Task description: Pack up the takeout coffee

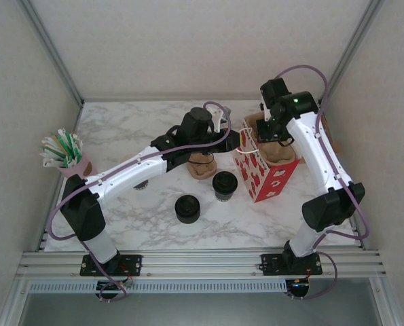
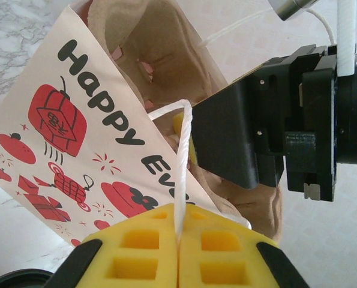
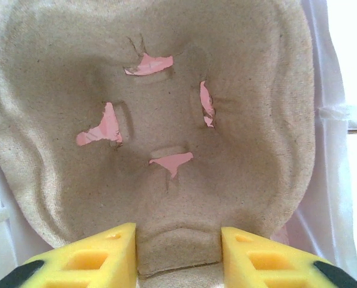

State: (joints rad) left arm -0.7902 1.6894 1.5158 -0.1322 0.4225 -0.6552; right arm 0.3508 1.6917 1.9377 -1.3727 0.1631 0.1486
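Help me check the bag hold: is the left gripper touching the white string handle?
Touching. Left wrist view: the left gripper is shut on the white string handle.

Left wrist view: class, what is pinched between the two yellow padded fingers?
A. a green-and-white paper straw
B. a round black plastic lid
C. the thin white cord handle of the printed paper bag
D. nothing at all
C: the left gripper is shut on the thin white cord handle, which rises from it to the top of the red-and-white printed paper bag.
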